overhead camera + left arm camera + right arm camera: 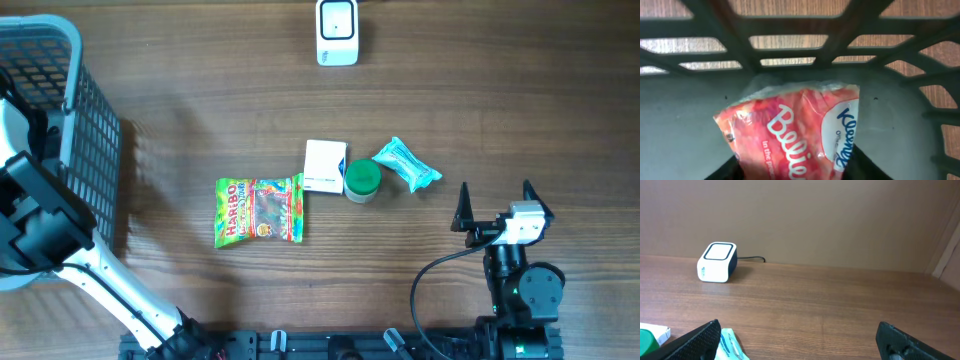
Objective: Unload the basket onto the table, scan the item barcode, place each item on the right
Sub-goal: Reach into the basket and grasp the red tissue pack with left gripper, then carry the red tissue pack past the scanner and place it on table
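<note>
Reaching into the basket with left gripper astride the tissue pack, clamp unclear, right gripper wide open, empty; next needs lifting out, rightward from basket to scanner.

Left wrist view: red-and-white plastic tissue pack runs off the bottom edge; small print too blurred to read. Left tool: only dark slivers of its fingers show at that edge; grip cannot be told.

Overhead: grey plastic mesh basket cut by the left edge, its inside mostly covered by the left arm.

Right wrist view: green round lid and white cardboard box clipped at the left corner; teal plastic packet cut by the bottom edge.
</note>
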Available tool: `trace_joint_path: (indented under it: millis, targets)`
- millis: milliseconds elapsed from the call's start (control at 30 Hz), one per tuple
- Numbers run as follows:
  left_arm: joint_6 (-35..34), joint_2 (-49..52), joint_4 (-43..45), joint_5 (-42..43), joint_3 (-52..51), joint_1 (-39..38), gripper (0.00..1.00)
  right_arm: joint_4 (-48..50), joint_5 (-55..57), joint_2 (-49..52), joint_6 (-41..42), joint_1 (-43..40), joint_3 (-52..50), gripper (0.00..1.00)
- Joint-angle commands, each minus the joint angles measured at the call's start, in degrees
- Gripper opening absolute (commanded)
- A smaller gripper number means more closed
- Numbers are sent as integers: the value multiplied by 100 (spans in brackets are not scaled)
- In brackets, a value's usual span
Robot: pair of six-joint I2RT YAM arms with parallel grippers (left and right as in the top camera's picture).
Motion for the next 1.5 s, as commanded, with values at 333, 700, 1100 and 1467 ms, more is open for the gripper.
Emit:
trace_joint_path:
  millis: [333,700,1100,1467]
  targets:
    - [190,-2267,-1064,-28,35,74,47,28,-48,-37,-28,17,-7,100]
    - [188,-4695,-3438,2052,35,-1333,47,31,-48,-37,-26,17,-7,100]
    - [-216,-4345,-3499,822,-1244,-6314,44,31,-48,-37,-28,17,-7,100]
    - [-1687,-4013,-164,745,-4813,-8546,51,28,-48,-37,-28,17,-7,100]
